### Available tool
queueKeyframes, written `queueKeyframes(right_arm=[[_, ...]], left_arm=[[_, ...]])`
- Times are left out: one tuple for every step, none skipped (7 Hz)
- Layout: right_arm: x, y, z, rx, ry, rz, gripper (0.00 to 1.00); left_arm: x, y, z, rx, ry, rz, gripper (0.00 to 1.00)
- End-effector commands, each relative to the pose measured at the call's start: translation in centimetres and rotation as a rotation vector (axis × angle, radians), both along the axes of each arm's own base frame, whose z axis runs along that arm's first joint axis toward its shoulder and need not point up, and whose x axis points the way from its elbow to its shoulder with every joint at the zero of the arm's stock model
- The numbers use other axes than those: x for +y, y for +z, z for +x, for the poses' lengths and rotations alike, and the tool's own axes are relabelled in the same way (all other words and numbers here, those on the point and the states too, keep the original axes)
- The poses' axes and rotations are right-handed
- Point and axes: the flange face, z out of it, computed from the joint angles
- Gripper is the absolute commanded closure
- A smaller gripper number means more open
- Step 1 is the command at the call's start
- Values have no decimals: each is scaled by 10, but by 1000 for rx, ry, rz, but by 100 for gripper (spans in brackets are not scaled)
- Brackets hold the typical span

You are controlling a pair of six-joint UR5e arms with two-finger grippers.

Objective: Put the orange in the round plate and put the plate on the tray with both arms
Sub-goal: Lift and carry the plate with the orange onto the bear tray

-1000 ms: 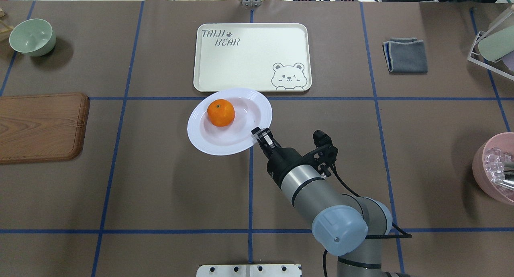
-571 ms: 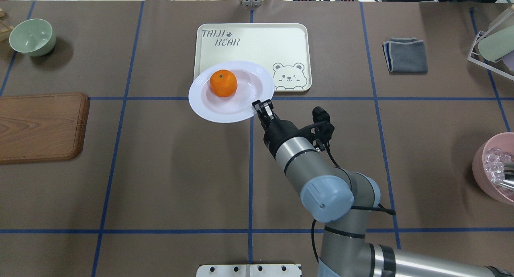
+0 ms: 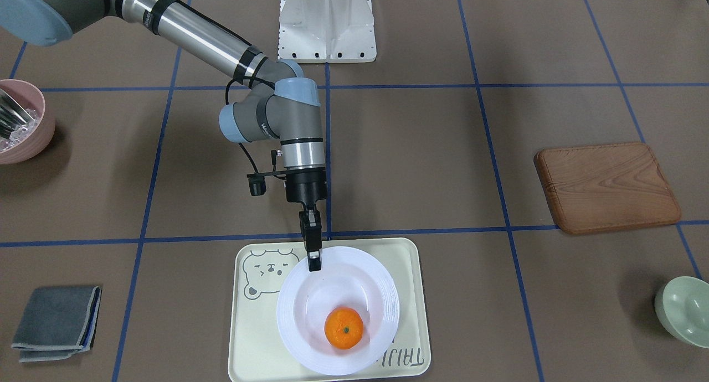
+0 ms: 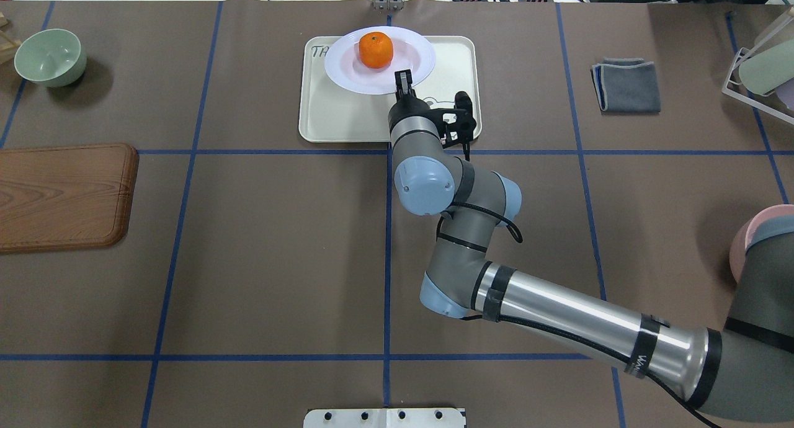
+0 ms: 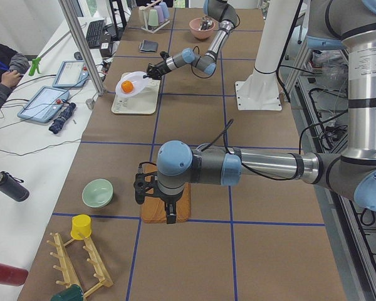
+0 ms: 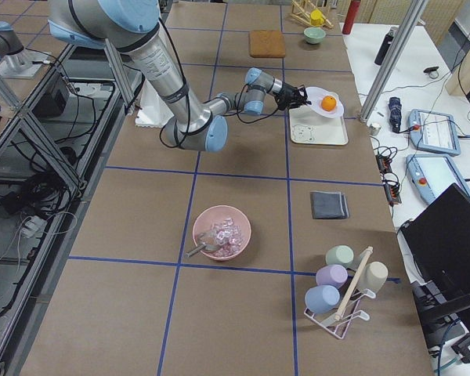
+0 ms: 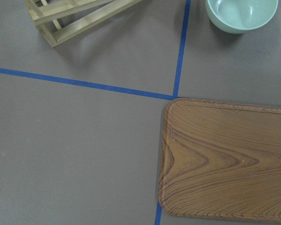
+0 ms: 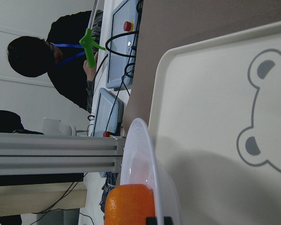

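Note:
My right gripper (image 4: 403, 80) is shut on the near rim of the round plate (image 4: 347, 65), a glossy white deep plate. The orange (image 4: 376, 49) sits in its sunken centre. The plate hangs a little above the cream bear tray (image 4: 322, 121), over the tray's far half, and casts a shadow on it. From across the table the same gripper (image 3: 314, 263) pinches the plate (image 3: 368, 282) over the tray (image 3: 252, 326), with the orange (image 3: 343, 328) inside. The left gripper (image 5: 170, 216) hovers over the wooden board (image 5: 182, 210), far from the plate. I cannot tell whether it is open or shut.
A brown wooden board (image 4: 62, 195) and a pale green bowl (image 4: 49, 57) lie at the left. A folded grey cloth (image 4: 626, 85) lies right of the tray. A pink bowl (image 3: 19, 122) stands at the robot's right. A person (image 8: 61, 61) sits beyond the table's far edge.
The right arm has stretched forward and carried the plate with the orange from the table in front of the tray to above the tray's far half.

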Motion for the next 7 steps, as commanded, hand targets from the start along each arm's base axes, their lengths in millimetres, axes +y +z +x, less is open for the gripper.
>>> queueKeyframes(right_arm=[[-4,5,-9,10,-5,-18,80],[2,11,-13,19,-13,-19,62],[5,9,-14,18,-20,-16,1],[10,3,-13,86,-75,18,0],[20,-6,-9,219,-215,95,0],[17,-2,7,311,-306,150,0],[13,17,32,427,-461,187,0]], left_arm=[[-1,-1,3,0,7,2,1],[-1,0,4,0,9,1,1],[-2,-1,4,0,9,2,1],[-1,0,4,0,9,1,2],[0,0,4,0,9,-2,1],[1,1,4,0,9,-4,2],[0,1,4,-1,10,-7,2]])
